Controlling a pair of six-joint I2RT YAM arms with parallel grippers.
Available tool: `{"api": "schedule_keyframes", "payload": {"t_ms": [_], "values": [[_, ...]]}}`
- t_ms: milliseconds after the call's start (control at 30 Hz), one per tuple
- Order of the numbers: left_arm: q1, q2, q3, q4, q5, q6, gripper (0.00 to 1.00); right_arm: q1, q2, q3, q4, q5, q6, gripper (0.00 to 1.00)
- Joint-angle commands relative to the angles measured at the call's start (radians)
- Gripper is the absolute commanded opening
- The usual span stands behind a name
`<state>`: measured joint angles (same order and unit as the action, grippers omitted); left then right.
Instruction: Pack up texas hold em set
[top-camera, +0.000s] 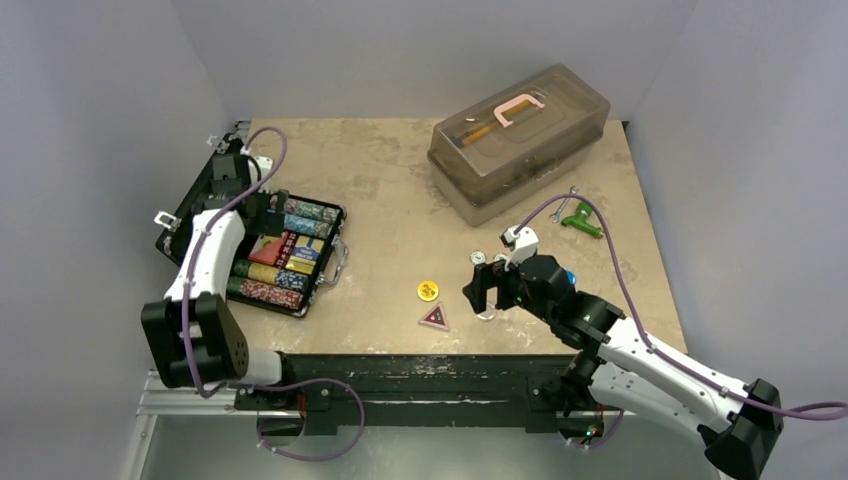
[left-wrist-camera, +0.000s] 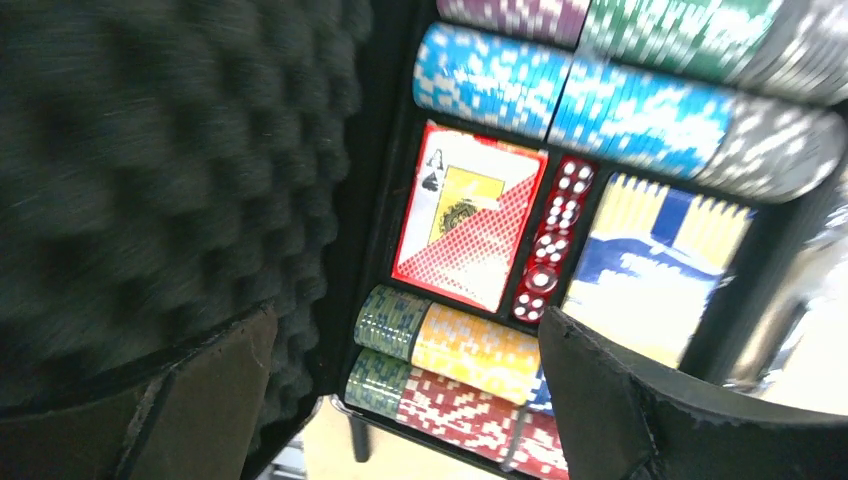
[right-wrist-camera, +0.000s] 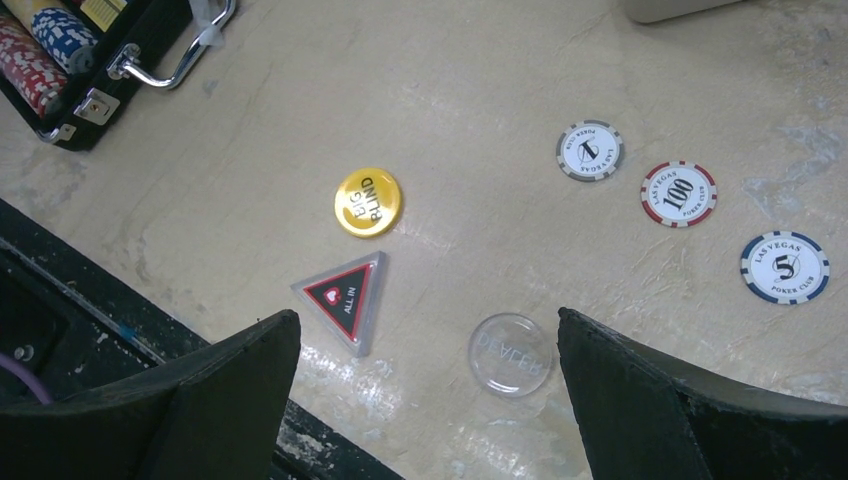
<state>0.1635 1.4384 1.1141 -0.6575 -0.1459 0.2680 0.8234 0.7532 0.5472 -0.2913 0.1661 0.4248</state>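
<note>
— Where is the case (top-camera: 340, 222)?
— Open, at the left of the table (top-camera: 380, 170) in the top view. Its foam lid (left-wrist-camera: 150, 150) fills the left half of the left wrist view.

— What's inside?
— Rows of chips (left-wrist-camera: 560, 85) along the top and bottom. In the middle are a red card box (left-wrist-camera: 468, 230), a line of red dice (left-wrist-camera: 553, 240) just beside it, and a blue and yellow box (left-wrist-camera: 655, 265) to the right.

— And the left gripper (left-wrist-camera: 408, 330)?
— Over the open case, jaws wide, holding nothing.

— The right gripper (right-wrist-camera: 428, 330)?
— Over bare table at centre right of the top view, also spread wide and empty. In its own view a clear disc (right-wrist-camera: 511, 354) lies between the fingers, near the right one.

— What else is loose?
— A yellow disc (right-wrist-camera: 367, 203) and, just below it, a triangle token (right-wrist-camera: 345, 297). At the upper right of that view a grey chip (right-wrist-camera: 589, 150), a red chip (right-wrist-camera: 679, 194) and a blue chip (right-wrist-camera: 785, 267) lie in a slanting line, apart from each other. All of them lie flat on the table, well apart from the case.

— Anything more?
— A grey tub (top-camera: 520, 140) at the top right and a green tool (top-camera: 580, 220) below it.
</note>
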Motion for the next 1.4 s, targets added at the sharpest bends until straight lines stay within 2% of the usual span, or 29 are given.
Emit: {"api": "schedule_keyframes", "payload": {"t_ms": [0, 167, 267, 300, 367, 500, 633, 733, 800, 867, 1067, 1167, 1367], "values": [[0.000, -0.135, 0.026, 0.035, 0.050, -0.248, 1.00, -0.004, 0.021, 0.014, 0.019, 0.027, -0.010, 0.99], [-0.001, -0.328, -0.051, 0.106, 0.132, -0.440, 1.00, -0.004, 0.048, 0.035, -0.011, 0.052, 0.000, 0.99], [0.000, -0.461, -0.094, 0.146, 0.082, -0.529, 1.00, -0.005, 0.056, 0.041, -0.020, 0.083, 0.006, 0.99], [0.000, -0.505, -0.094, 0.129, 0.038, -0.566, 1.00, -0.006, 0.060, 0.041, -0.021, 0.095, 0.010, 0.99], [0.001, -0.545, -0.085, 0.072, 0.038, -0.606, 1.00, -0.006, 0.069, 0.042, -0.024, 0.116, 0.020, 0.99], [0.002, -0.570, -0.117, 0.047, 0.319, -0.601, 1.00, -0.005, 0.092, 0.051, -0.039, 0.171, 0.037, 0.99], [0.002, -0.551, -0.228, 0.128, 0.596, -0.703, 1.00, -0.006, 0.120, 0.054, -0.045, 0.236, 0.063, 0.99], [-0.019, -0.512, -0.300, 0.151, 0.701, -0.777, 0.94, -0.006, 0.159, 0.062, -0.060, 0.246, 0.096, 0.99], [-0.099, -0.496, -0.343, 0.140, 0.672, -0.809, 0.91, -0.006, 0.185, 0.067, -0.073, 0.257, 0.114, 0.99], [-0.251, -0.494, -0.363, 0.102, 0.549, -0.858, 0.90, -0.005, 0.207, 0.082, -0.096, 0.284, 0.133, 0.99], [-0.665, -0.455, -0.437, 0.145, 0.258, -1.205, 0.88, -0.006, 0.230, 0.127, -0.142, 0.378, 0.174, 0.99], [-0.858, -0.329, -0.362, 0.128, 0.126, -1.303, 0.88, -0.006, 0.205, 0.139, -0.163, 0.402, 0.186, 0.99], [-1.116, -0.005, -0.093, -0.014, -0.020, -1.466, 0.88, -0.006, 0.125, 0.081, -0.101, 0.364, 0.136, 0.99]]}}
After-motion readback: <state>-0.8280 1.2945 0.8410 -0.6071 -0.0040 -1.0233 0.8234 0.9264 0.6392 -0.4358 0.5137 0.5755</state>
